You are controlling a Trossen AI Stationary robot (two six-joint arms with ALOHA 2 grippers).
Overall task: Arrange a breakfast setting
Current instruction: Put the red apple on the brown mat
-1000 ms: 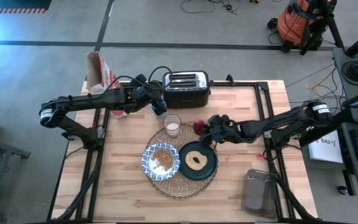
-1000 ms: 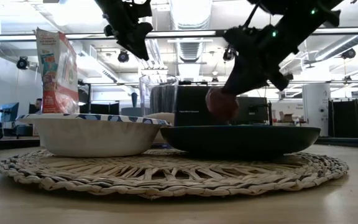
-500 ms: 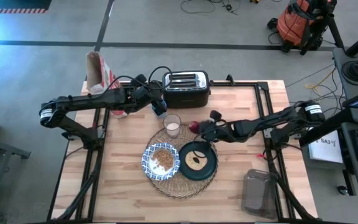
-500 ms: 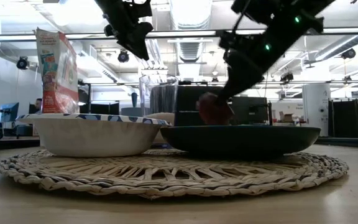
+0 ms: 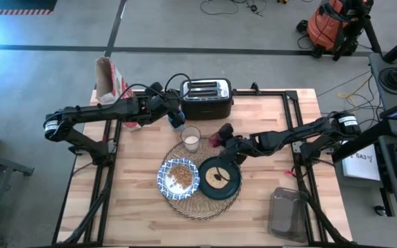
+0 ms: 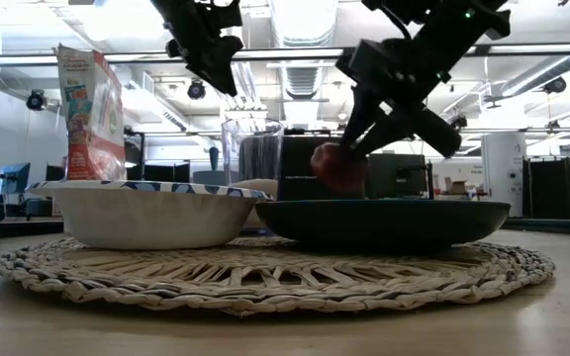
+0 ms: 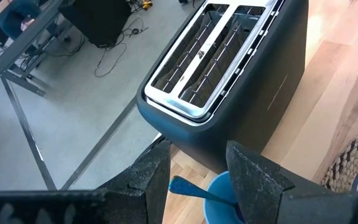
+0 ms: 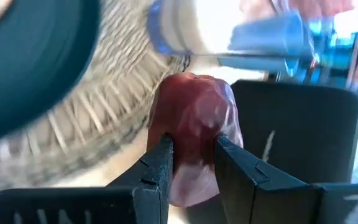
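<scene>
The round straw placemat (image 5: 200, 198) lies mid-table and carries the blue-and-white bowl (image 5: 178, 177) and the dark teal plate (image 5: 219, 178). The glass of milk (image 5: 191, 139) stands at the mat's far edge. My right gripper (image 5: 220, 140) is shut on the small dark-red item (image 8: 194, 118), just right of the glass, behind the plate (image 6: 384, 220) in the low view. My left gripper (image 7: 197, 177) is open above the small blue cup (image 7: 219, 199), from which a blue spoon handle (image 7: 194, 190) sticks, beside the toaster (image 5: 205, 96). My right gripper pinches the dark-red item by its two opposite sides (image 8: 178, 146) between its two fingers (image 8: 160, 165). The fingers slant down from the table's right (image 6: 364, 138). The item is clear of the table.
A cereal bag (image 5: 109, 83) stands at the table's far left corner. A clear lidded container (image 5: 288, 213) lies at the near right. The toaster (image 7: 229, 81) stands at the far edge, just behind the blue cup.
My right gripper has gone a little toward the table's left, toward the glass, with the dark-red item, and has turned about its wrist. The item stays between the fingers.
</scene>
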